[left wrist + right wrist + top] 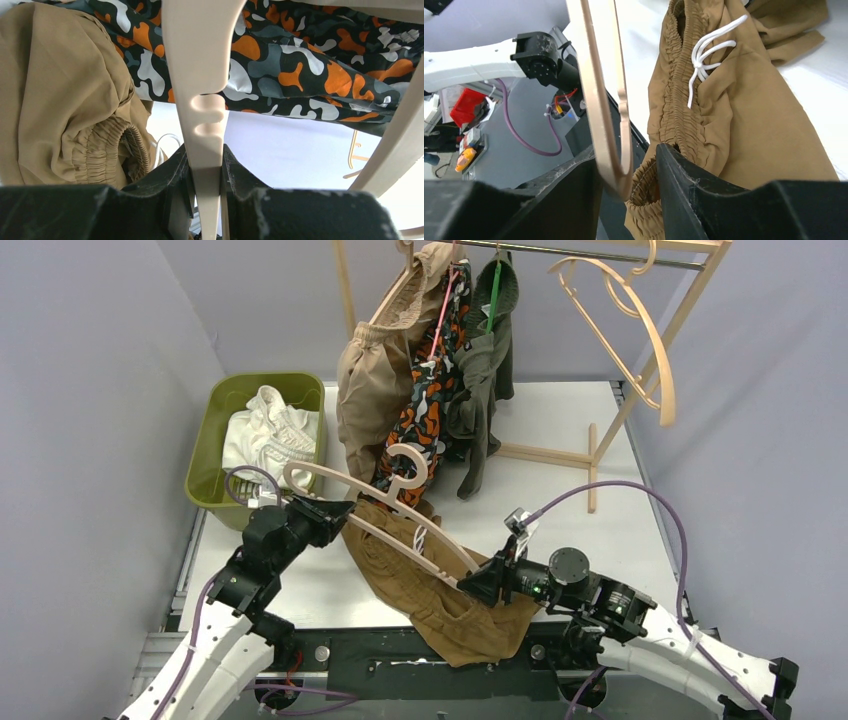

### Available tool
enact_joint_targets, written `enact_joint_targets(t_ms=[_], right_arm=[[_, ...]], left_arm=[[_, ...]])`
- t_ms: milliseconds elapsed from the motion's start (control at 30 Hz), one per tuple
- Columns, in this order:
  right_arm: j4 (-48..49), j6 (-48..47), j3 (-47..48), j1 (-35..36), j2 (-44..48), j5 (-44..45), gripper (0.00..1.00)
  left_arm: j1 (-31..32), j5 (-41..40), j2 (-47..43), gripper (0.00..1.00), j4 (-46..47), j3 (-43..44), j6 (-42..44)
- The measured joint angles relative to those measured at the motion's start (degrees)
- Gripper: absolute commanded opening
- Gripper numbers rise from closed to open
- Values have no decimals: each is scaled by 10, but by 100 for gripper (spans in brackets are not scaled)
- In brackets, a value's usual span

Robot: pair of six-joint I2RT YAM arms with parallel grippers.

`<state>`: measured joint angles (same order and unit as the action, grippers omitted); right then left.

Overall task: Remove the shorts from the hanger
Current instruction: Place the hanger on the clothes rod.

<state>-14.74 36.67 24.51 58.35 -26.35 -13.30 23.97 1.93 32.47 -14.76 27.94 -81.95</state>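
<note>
A beige hanger [330,480] is held level over the table's front, its hook [405,465] pointing back. My left gripper [345,508] is shut on the left end, and the pads pinch the notched hanger arm [200,75]. Brown shorts [450,615] with a white drawstring [709,50] lie under the hanger and spill over the front edge. My right gripper [470,585] is at the hanger's right end. Its jaws stand apart, with the rounded hanger tip [611,165] between them.
A green bin [215,405] at the back left holds white shorts [265,435]. On the wooden rack [620,420] hang beige shorts [375,370], camouflage shorts [430,400], olive shorts [485,370] and an empty hanger [630,320].
</note>
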Motion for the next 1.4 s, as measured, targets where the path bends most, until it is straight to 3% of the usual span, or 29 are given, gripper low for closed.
enact_joint_targets(t_ms=[167, 267, 400, 533, 633, 733, 867, 967, 1100, 1400], right_arm=[[-13, 0, 10, 0, 22, 13, 41], [-26, -4, 19, 0, 23, 16, 27], [-54, -15, 41, 0, 21, 19, 27], [-72, -23, 62, 0, 23, 23, 6], [-77, -31, 63, 0, 32, 29, 1], [-82, -38, 64, 0, 43, 31, 0], [-101, -42, 81, 2, 43, 38, 0], [-116, -42, 104, 2, 43, 45, 0], [-112, -49, 126, 2, 45, 49, 0], [-76, -117, 148, 2, 94, 57, 0]], left_arm=[[-2, -7, 4, 0, 7, 0, -4], [-2, -8, 16, 0, 18, 0, -4], [-2, -8, 29, 0, 29, -3, -12], [-2, -8, 27, 0, 37, -8, -20], [-2, -3, 26, 2, 43, -8, -19], [-2, 7, 26, 15, 50, -8, -16], [-2, 10, 19, 56, 56, -8, 1], [-5, 1, 4, 71, 59, -7, 32], [-5, -16, -14, 77, 46, 30, 85], [-5, -118, -96, 79, -18, 133, 177]])
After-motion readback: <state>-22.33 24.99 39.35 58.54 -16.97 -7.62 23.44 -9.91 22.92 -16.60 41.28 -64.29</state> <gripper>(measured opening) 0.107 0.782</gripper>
